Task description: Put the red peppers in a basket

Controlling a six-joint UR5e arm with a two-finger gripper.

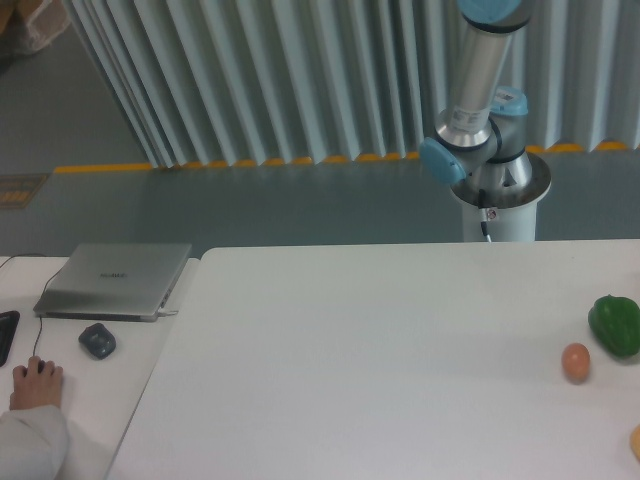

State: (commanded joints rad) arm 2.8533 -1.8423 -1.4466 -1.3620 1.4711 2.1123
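The red peppers are out of view, and no basket shows either. Of my arm only the lower links (470, 100) show, rising from the pedestal (497, 195) behind the table and leaving the frame at the top. My gripper is out of view. On the white table (350, 350) at the far right sit a green bell pepper (615, 325) and a small orange-brown egg-shaped thing (575, 361).
An orange object (635, 441) is cut off by the right edge. On the left desk lie a closed laptop (115, 280), a dark mouse-like object (97, 341) and a person's hand (35, 385). A ribbed curtain stands behind.
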